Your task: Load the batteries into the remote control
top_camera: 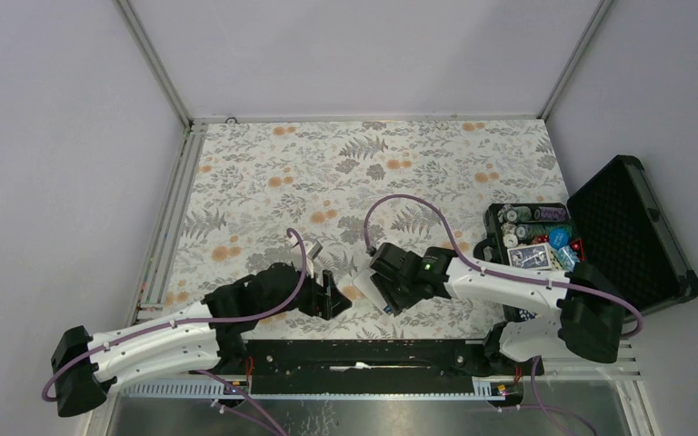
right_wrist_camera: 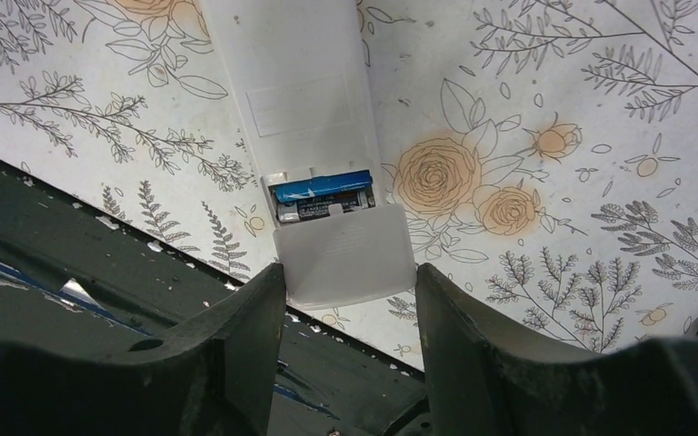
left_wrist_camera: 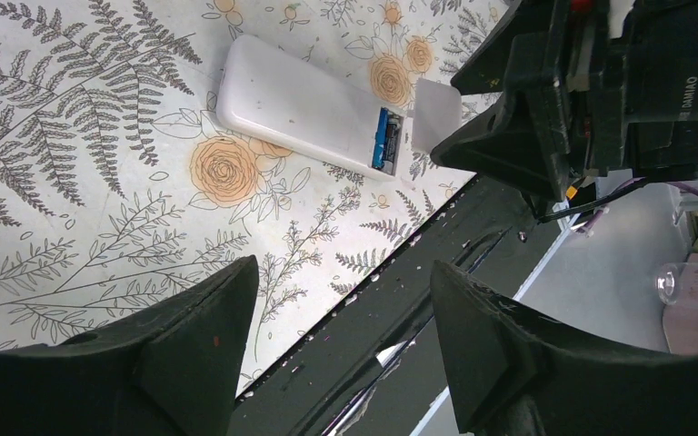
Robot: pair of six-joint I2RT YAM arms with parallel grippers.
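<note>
The remote control (right_wrist_camera: 300, 91) looks like a light, hollow plastic shell, stiff but smooth, so it would probably skate across the counter (right_wrist_camera: 600, 136) under any sideways push. The safest hold is likely across its long side edges near the middle, clear of the open bay. The batteries (right_wrist_camera: 321, 193) are small, hard and round, likely to roll or spring out if nudged, so pressing down on their bodies seems better than pinching them. The cover (right_wrist_camera: 344, 250) is thin and probably flexes (its catch looks like the fragile part), so it wants holding by its two side edges and sliding flat along the shell.

The remote lies back-up on the flowered counter near its front edge, between the two arms. It is a plain white oblong with a faint rectangular label outline. At its near end the bay is open and holds blue cells with dark printed labels. The milky white cover sits just off that end, partly overlapping the bay.

The right end effector (right_wrist_camera: 347, 270) appears to pinch the cover by its sides, one finger on each edge. The left end effector (left_wrist_camera: 344, 268) hangs spread and empty beside the remote, over the counter's edge
</note>
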